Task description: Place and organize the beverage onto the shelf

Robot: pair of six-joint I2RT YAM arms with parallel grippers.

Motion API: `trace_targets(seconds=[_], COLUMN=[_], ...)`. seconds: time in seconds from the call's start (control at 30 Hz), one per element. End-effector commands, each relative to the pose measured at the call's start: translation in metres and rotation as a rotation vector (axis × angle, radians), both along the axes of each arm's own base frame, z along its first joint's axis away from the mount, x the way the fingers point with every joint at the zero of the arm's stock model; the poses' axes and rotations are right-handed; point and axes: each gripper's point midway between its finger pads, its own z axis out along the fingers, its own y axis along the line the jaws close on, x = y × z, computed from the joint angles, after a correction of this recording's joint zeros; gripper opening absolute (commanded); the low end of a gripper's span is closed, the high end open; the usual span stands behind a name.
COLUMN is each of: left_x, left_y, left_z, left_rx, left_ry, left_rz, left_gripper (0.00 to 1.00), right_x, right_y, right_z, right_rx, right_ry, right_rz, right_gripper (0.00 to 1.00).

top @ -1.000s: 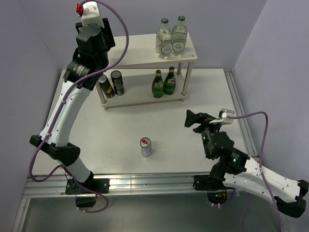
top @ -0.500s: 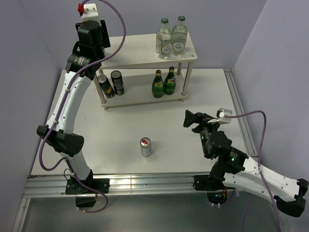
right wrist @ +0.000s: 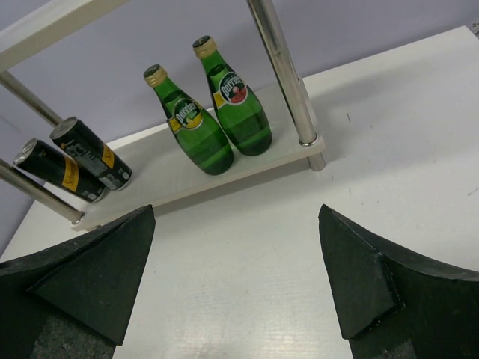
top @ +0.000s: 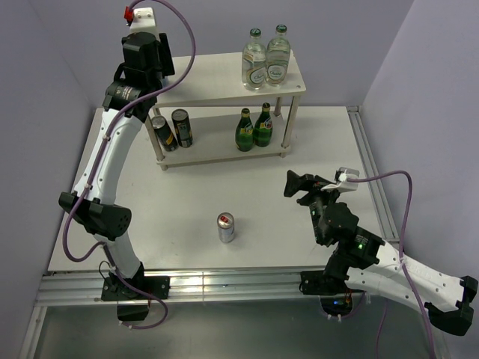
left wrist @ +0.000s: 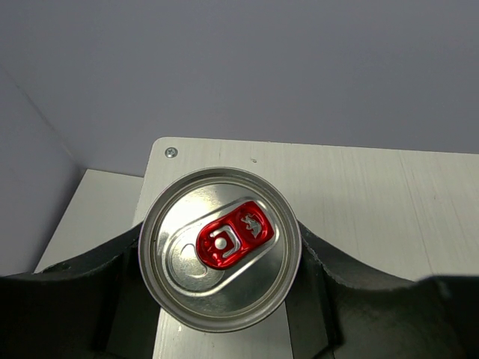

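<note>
Left gripper (left wrist: 223, 303) closed on a silver can (left wrist: 221, 258) with a red tab. In the wrist view the dark fingers (left wrist: 90, 307) sit against its left and right sides; the can is upright, seen from straight above, over the left end of the shelf (top: 217, 78) top board, just beside a corner screw (left wrist: 171, 152). Whether its base touches the board cannot be told. Top view: the left arm reaches high over that same end of the shelf; the can is hidden there.

Right gripper (right wrist: 233, 288) has its jaws wide apart and holds nothing; it hovers over the table (top: 187, 202), pointed at the shelf and well apart from it.

Top board, right end: two clear bottles (top: 254, 63) side by side. Lower board: two green bottles (right wrist: 194, 127) beside the right front leg; two dark cans (right wrist: 91, 153) at the left end.

Second silver can (top: 225, 227) stands upright on the table between the arms, well apart from both grippers.
</note>
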Motion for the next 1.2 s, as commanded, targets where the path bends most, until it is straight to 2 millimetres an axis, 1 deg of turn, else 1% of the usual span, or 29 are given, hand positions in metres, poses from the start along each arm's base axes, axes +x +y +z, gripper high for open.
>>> trace_targets(seconds=[0.0, 0.03, 0.1, 0.13, 0.23, 0.33, 0.4, 0.47, 0.5, 0.53, 0.57, 0.63, 0.67, 0.73, 0.77, 0.83, 0.87, 0.9, 0.93, 0.97, 1.0, 1.03, 1.07, 1.1, 1.13, 1.17], left_x=[-0.003, -0.003, -0.002, -0.002, 0.0, 0.001, 0.003, 0.001, -0.001, -0.003, -0.009, -0.019, -0.031, -0.045, -0.06, -0.079, -0.097, -0.108, -0.119, -0.136, -0.15, -0.161, -0.178, -0.188, -0.202, -0.218], left_y=[0.0, 0.001, 0.0, 0.0, 0.0, 0.001, 0.001, 0.001, 0.001, 0.001, 0.002, 0.004, 0.007, 0.007, 0.01, 0.004, 0.006, -0.005, -0.009, -0.008, -0.027, -0.033, -0.039, -0.047, -0.064, -0.065], left_z=[0.025, 0.025, 0.023, 0.023, 0.02, 0.018, 0.016, 0.018, 0.019, 0.02, 0.025, 0.027, 0.03, 0.028, 0.025, 0.024, 0.021, 0.019, 0.017, 0.011, 0.005, 0.001, -0.01, -0.017, -0.023, -0.039], left_rx=[-0.037, -0.034, -0.032, -0.03, -0.024, -0.021, -0.02, -0.025, -0.027, -0.038, -0.045, -0.065, -0.073, -0.091, -0.095, -0.098, -0.097, -0.098, -0.098, -0.093, -0.103, -0.113, -0.118, -0.13, -0.166, -0.178], left_ry=[-0.066, -0.067, -0.064, -0.064, -0.059, -0.056, -0.052, -0.055, -0.053, -0.053, -0.059, -0.056, -0.059, -0.052, -0.048, -0.049, -0.05, -0.047, -0.042, -0.026, -0.012, -0.003, 0.021, 0.033, 0.047, 0.067], left_rz=[-0.015, -0.013, -0.017, -0.017, -0.016, -0.011, -0.01, -0.009, -0.01, -0.012, -0.017, -0.017, -0.017, -0.031, -0.037, -0.066, -0.069, -0.101, -0.114, -0.112, -0.162, -0.183, -0.23, -0.267, -0.328, -0.365], left_gripper=[0.49, 0.6, 0.67, 0.74, 0.83, 0.86, 0.86, 0.88, 0.89, 0.92, 0.94, 0.98, 0.99, 0.99, 0.99, 0.99, 0.99, 0.99, 0.99, 0.99, 0.99, 0.99, 0.99, 0.99, 0.99, 0.99], right_x=[0.002, 0.002, 0.002, 0.002, 0.002, 0.001, 0.001, 0.001, 0.001, 0.001, 0.001, 0.001, 0.001, 0.002, 0.003, 0.005, 0.005, 0.005, 0.005, 0.005, 0.005, 0.005, 0.005, 0.005, 0.005, 0.006], right_y=[-0.001, 0.0, -0.001, -0.001, -0.001, -0.001, -0.002, -0.002, -0.002, -0.002, -0.002, -0.002, -0.002, -0.001, 0.0, 0.003, 0.003, 0.003, 0.003, 0.002, 0.002, 0.001, 0.001, 0.001, 0.001, 0.0], right_z=[0.003, 0.003, 0.003, 0.002, 0.002, 0.002, 0.002, 0.002, 0.001, 0.001, 0.002, 0.001, 0.001, -0.001, -0.002, -0.006, -0.004, -0.004, -0.005, -0.004, -0.004, -0.004, -0.004, -0.004, -0.004, -0.004], right_rx=[0.028, 0.031, 0.03, 0.029, 0.031, 0.033, 0.034, 0.033, 0.033, 0.033, 0.034, 0.033, 0.032, 0.028, 0.022, 0.008, 0.008, 0.006, 0.0, -0.002, 0.001, -0.001, -0.003, -0.003, -0.007, -0.009], right_ry=[-0.006, -0.007, -0.006, -0.005, -0.006, -0.007, -0.007, -0.006, -0.005, -0.005, -0.006, -0.005, -0.004, -0.002, 0.0, 0.009, 0.01, 0.011, 0.014, 0.012, 0.01, 0.009, 0.009, 0.009, 0.012, 0.014], right_rz=[-0.015, -0.012, -0.015, -0.015, -0.017, -0.015, -0.017, -0.019, -0.02, -0.02, -0.022, -0.02, -0.02, -0.02, -0.022, -0.02, -0.023, -0.025, -0.026, -0.029, -0.031, -0.034, -0.034, -0.034, -0.037, -0.045], right_gripper=[0.96, 0.96, 0.96, 0.96, 0.96, 0.96, 0.96, 0.96, 0.96, 0.96, 0.96, 0.96, 0.96, 0.97, 0.97, 0.98, 0.98, 0.98, 0.98, 0.98, 0.98, 0.98, 0.98, 0.98, 0.98, 0.98])
